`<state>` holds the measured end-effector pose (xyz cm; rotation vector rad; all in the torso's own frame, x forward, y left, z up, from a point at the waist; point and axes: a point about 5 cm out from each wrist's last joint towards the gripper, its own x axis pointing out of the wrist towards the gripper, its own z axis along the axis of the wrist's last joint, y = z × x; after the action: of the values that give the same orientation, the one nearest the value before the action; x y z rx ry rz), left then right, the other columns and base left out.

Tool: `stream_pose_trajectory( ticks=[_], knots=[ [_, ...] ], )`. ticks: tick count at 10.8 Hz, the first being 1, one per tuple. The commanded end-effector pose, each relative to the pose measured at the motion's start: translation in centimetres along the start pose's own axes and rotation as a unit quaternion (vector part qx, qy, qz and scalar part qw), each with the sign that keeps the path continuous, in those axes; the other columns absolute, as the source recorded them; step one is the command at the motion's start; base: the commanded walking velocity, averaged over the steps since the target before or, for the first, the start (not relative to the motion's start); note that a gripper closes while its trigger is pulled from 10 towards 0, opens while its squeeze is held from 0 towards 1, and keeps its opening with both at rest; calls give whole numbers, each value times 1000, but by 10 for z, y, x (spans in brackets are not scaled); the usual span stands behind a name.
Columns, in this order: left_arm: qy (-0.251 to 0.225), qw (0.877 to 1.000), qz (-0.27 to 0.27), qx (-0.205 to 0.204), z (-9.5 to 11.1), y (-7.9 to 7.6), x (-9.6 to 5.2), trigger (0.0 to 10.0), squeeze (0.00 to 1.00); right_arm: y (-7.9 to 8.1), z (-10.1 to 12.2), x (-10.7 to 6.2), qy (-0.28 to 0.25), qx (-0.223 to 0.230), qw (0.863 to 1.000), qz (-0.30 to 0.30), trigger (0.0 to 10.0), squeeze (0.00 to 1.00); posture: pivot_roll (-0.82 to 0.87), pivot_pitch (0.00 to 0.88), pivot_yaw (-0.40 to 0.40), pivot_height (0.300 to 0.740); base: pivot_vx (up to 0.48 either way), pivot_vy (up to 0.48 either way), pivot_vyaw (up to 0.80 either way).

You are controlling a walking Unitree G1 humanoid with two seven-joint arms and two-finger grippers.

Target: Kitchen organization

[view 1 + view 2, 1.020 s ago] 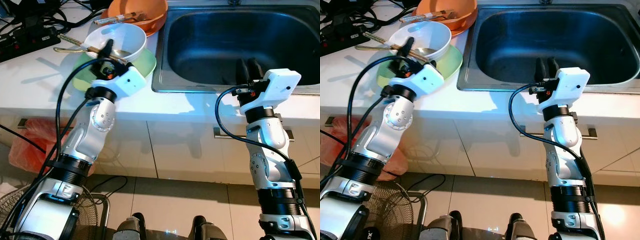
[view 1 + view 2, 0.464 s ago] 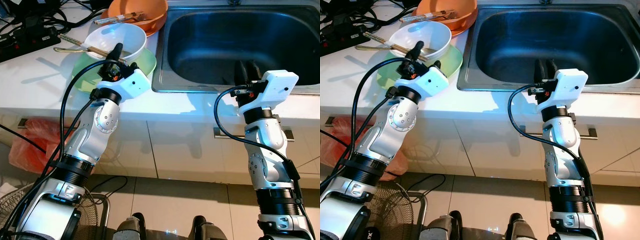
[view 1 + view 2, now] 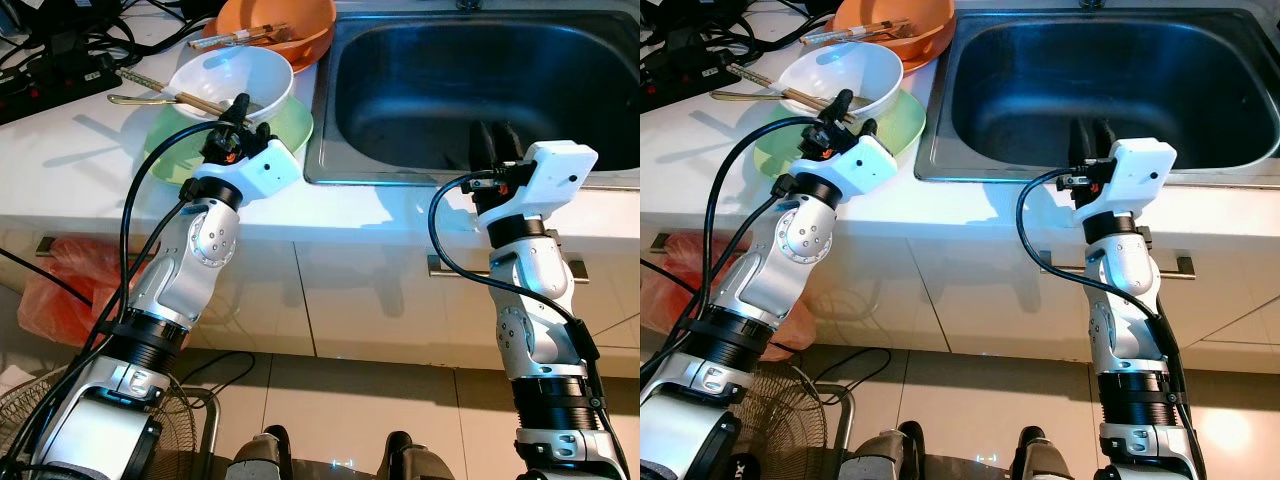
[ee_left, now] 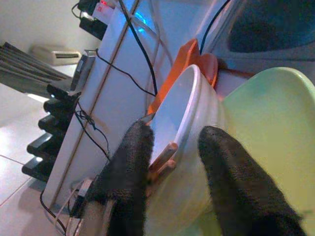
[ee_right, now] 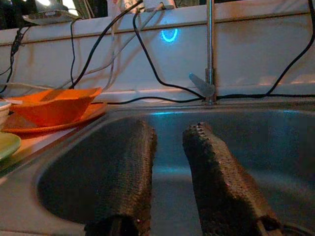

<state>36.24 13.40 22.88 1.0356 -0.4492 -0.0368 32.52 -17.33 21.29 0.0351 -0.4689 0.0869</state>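
In the upper left of the head view we see a white bowl [image 3: 232, 82] sitting inside a pale green bowl [image 3: 285, 125] on the white counter [image 3: 70, 160], with chopsticks [image 3: 165, 92] laid across its left rim and an orange bowl [image 3: 275, 30] just behind it near the top edge. Our left gripper [image 3: 240, 112] sits at the white bowl's near rim, fingers parted a moderate way; in the left wrist view one finger [image 4: 129, 167] lies on the inner side of the rim and the other on the outer side, so the wall stands between them (whether they actually press on it we cannot tell). Right of centre, the steel sink [image 3: 480, 70] fills the upper right, and our right gripper [image 3: 495, 140] hovers over its near edge, the two fingers [image 5: 130, 172] narrowly apart and holding nothing, pointing toward the tap [image 5: 209, 54].
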Motion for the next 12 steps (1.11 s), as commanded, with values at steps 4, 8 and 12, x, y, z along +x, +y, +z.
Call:
stream_pose_trajectory(
  ticks=[4, 8, 12],
  knots=[
    [-6, 1000, 2, 22, 2, 3, 3, 0, 0, 0, -2, 0, -1, 7, 1000, -2, 10000, 0, 104, 213, 89, 740, 0, 0, 0],
    [-12, 997, 2, 77, 1, 4, 3, 0, 0, 2, -4, -1, 0, 14, 1000, -3, 10000, 0, 105, 210, 89, 740, 0, 0, 0],
    [-16, 988, 34, 150, 5, 16, 8, 627, 0, 2, -6, -1, 0, 21, 1000, -5, 10000, 0, 109, 208, 88, 740, 0, 0, 0]
  ],
)
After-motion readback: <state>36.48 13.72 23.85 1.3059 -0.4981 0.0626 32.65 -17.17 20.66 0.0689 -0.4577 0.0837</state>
